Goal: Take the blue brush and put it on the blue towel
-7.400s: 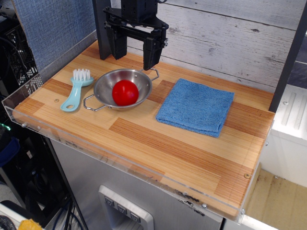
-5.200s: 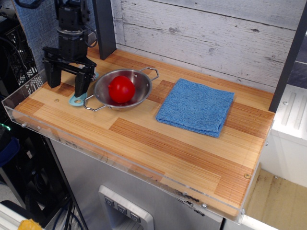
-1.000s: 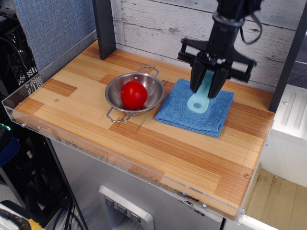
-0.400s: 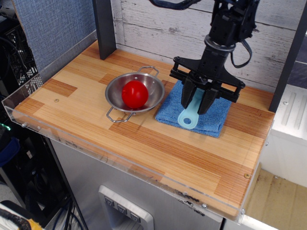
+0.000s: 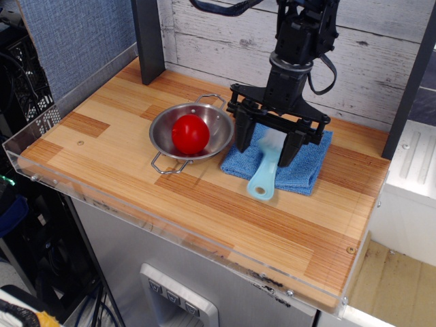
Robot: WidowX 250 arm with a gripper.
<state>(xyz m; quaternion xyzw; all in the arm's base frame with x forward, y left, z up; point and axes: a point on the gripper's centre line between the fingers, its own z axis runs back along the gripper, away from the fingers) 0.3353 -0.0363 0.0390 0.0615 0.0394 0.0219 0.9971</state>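
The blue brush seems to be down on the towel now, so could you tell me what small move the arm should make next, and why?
Probably a straight lift of the pincer. Its jaws are spread wide on either side of the blue brush, which lies with its bristle end on the blue towel and its handle end overhanging the towel's front edge onto the wooden table. Rising vertically should clear the brush without dragging it off.

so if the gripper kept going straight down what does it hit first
Most likely the brush, lying between the open fingers of the gripper, with the towel just beneath it. Depth is hard to judge from this one view.
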